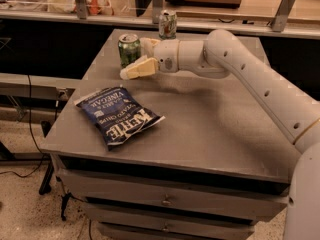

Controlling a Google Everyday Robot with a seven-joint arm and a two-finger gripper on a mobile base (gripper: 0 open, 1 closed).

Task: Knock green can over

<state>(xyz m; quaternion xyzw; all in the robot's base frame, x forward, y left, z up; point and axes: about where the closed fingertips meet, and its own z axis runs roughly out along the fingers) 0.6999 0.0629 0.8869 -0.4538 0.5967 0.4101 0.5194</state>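
Observation:
The green can (128, 48) stands upright near the back left of the grey table (220, 134). My gripper (134, 59) reaches in from the right on a white arm and is right beside the can, at its right side. The fingers are spread. The lower cream finger (137, 69) lies in front of the can's base, and the other finger (146, 43) shows just behind the can's right edge. I cannot tell whether either finger touches the can.
A white-and-silver can (167, 24) stands at the table's back edge, behind the gripper. A blue Kettle chip bag (118, 115) lies flat at the front left. Drawers (165, 200) sit under the tabletop. A shelf with metal posts (80, 1) runs behind.

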